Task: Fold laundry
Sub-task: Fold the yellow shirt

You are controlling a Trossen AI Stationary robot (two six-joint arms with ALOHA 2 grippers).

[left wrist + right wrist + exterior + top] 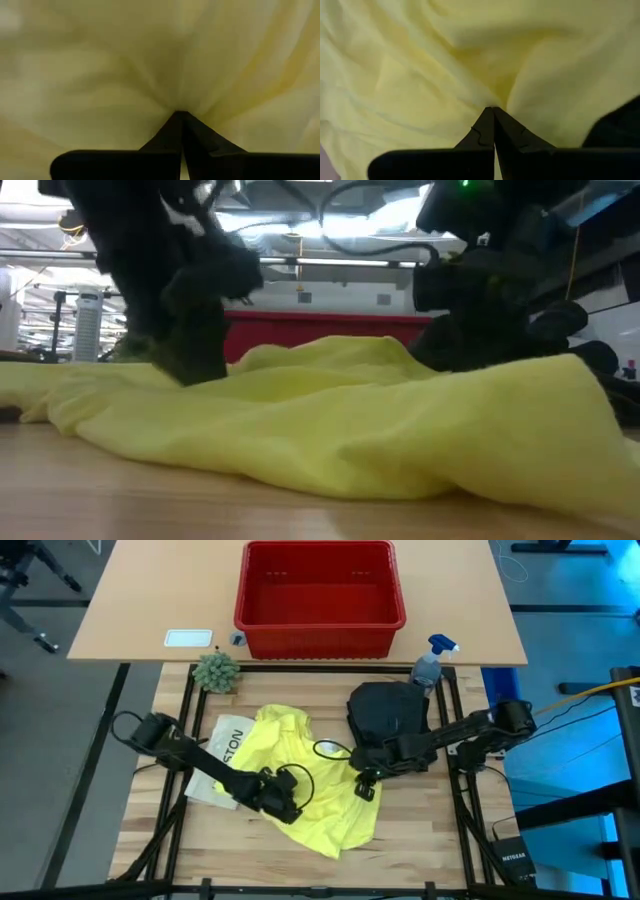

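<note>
Only a few letters can be read: "STON" runs along the flat white item (224,752) at centre left of the high view, its other end tucked under the yellow T-shirt (325,810). At the lower right edge of that view a small dark box (511,859) carries white lettering that looks like "NETGEAR", though it is too small to be sure.

At top centre the red basket (319,629) stands on the far tan table and holds nothing that can be seen. Beside it lie a small white tray (188,638) and, just below, a little green plant (216,671). A spray bottle (433,662) stands upper right, touching the folded dark trousers (385,712).

The T-shirt lies crumpled across the middle of the wooden table (420,830). The left gripper (283,808) sits on its left part, fingers pressed together with a fold of yellow cloth pinched at the tips. The right gripper (364,786) sits on its right edge, likewise closed and nipping the fabric.

Bare wood stays free along the bottom and lower right of the high view.
</note>
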